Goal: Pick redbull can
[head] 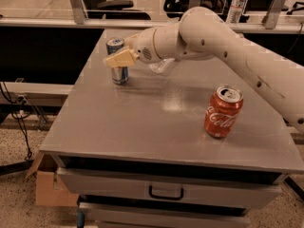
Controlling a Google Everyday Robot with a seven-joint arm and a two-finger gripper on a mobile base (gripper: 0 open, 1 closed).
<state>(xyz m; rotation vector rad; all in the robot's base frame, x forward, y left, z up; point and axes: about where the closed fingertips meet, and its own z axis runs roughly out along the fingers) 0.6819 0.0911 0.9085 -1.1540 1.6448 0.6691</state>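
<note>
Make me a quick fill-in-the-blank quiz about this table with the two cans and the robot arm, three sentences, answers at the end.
1. The tool is at the redbull can, which stands ___ near the far left corner of the table.
2. In the camera view, the Coca-Cola can stands to the ___ of the redbull can.
3. The Coca-Cola can's main colour is ___.
Missing words: upright; right; red.

You are in an office or lab. Office chairs [114, 4] stand at the back, cables [19, 118] hang on the left, and a gray drawer cabinet [142, 127] is in front. Your gripper [115, 60] is by the redbull can [119, 75] on its far left.
</note>
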